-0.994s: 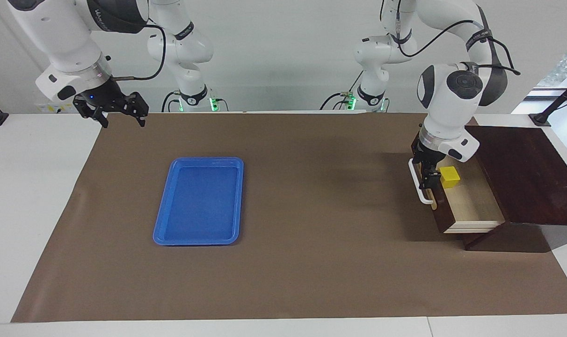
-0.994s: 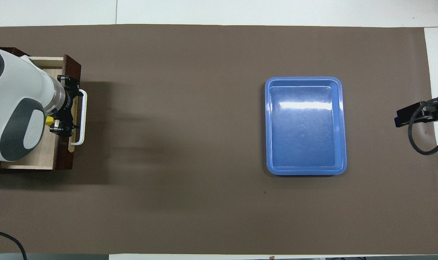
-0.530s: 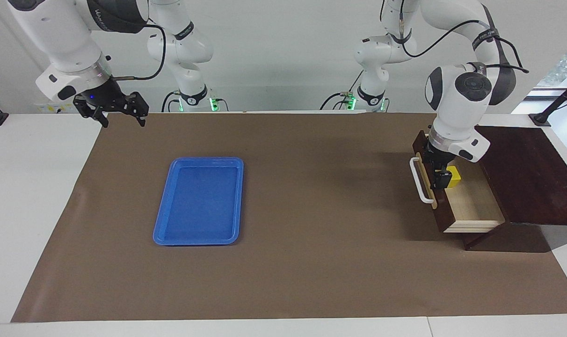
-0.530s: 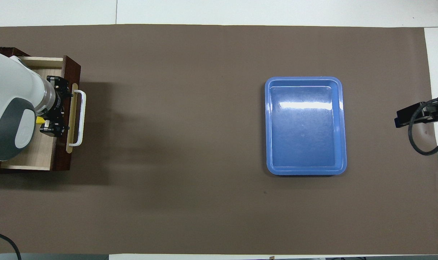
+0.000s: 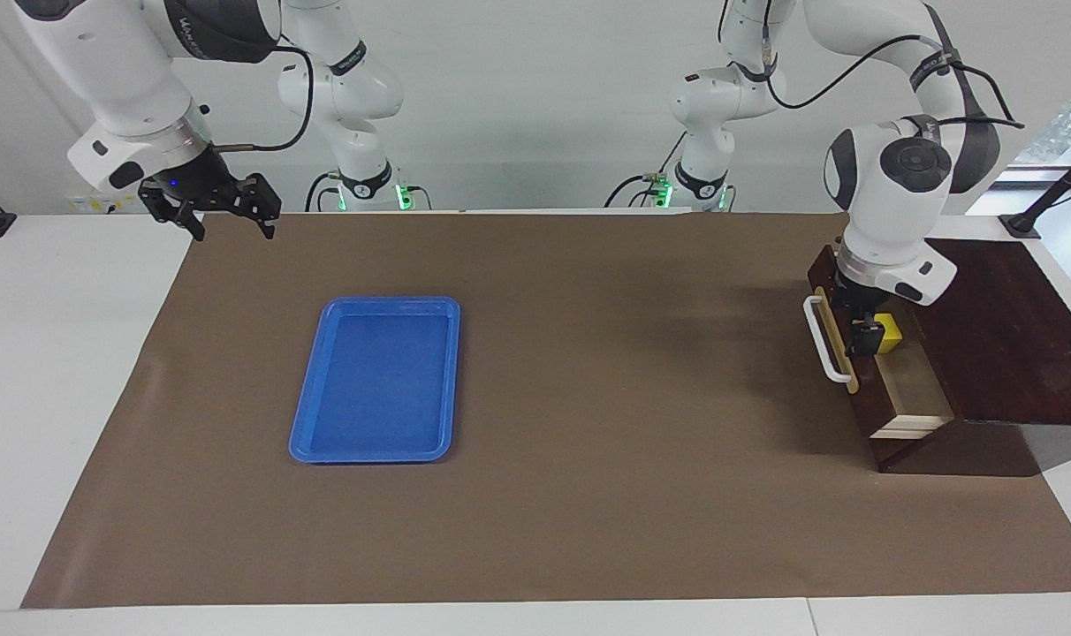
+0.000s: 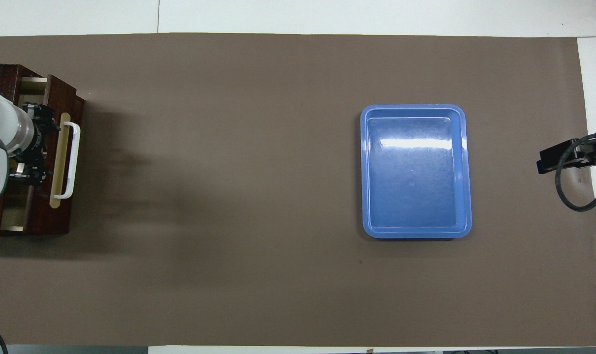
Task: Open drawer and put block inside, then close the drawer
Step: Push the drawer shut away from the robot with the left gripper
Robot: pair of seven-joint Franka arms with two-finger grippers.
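The dark wood drawer with its white bar handle stands only a little way out of its dark box, at the left arm's end of the table. A narrow strip of its pale inside shows. The yellow block lies in that strip. My left gripper is open and reaches down into the drawer just inside its front panel, beside the block. In the overhead view the left gripper sits by the handle and the arm hides the block. My right gripper waits open above the mat's edge at the right arm's end.
A flat blue tray lies on the brown mat toward the right arm's end, also seen from overhead as the tray. White table borders the mat. A black cable loops under the right gripper.
The drawer has slid most of the way into its box, carrying the block along. The left gripper moved with the drawer front. The right arm has not moved.
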